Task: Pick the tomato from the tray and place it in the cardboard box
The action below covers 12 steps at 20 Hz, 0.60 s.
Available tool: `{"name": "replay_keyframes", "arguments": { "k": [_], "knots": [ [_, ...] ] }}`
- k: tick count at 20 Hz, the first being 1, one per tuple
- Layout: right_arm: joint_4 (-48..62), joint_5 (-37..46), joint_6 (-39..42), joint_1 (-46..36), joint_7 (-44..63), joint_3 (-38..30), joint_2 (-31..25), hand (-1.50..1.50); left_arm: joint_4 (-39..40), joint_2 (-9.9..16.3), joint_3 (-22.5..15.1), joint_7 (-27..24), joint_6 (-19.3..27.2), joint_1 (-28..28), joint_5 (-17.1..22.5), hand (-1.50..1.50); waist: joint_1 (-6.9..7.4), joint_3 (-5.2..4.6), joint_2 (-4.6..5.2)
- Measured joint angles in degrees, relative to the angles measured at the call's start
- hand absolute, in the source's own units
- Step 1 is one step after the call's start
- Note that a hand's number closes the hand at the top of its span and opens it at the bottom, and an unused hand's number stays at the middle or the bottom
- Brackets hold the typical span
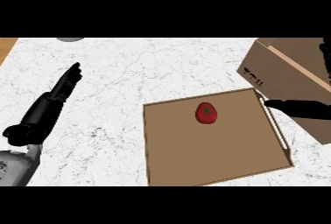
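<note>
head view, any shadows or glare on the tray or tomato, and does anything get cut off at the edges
Head view: light is even, no glare on the tray; the tomato shows only a dim sheen and no clear shadow. The cardboard box is cut off by the right edge, the right robot hand runs out there too, and the open left robot hand has its forearm cut at lower left.

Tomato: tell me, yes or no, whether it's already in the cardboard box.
No, the tomato lies on the tray, apart from the cardboard box at the right, and neither hand holds it.
</note>
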Motion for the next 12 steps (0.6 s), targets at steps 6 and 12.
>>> {"name": "replay_keyframes", "arguments": {
  "k": [6,12],
  "knots": [
    [-8.6,10.6,1.7,6.9,0.9,3.9,-7.0,-1.50,-0.4,-0.7,-0.9,0.4,-1.0,0.2,-1.3,0.00,1.39,0.08,0.25],
    [-14.0,17.1,10.1,5.1,12.1,9.1,-13.1,-1.50,0.9,-2.1,-1.1,0.6,-1.8,-1.5,-2.7,0.00,2.54,0.02,0.54]
  ]
}}
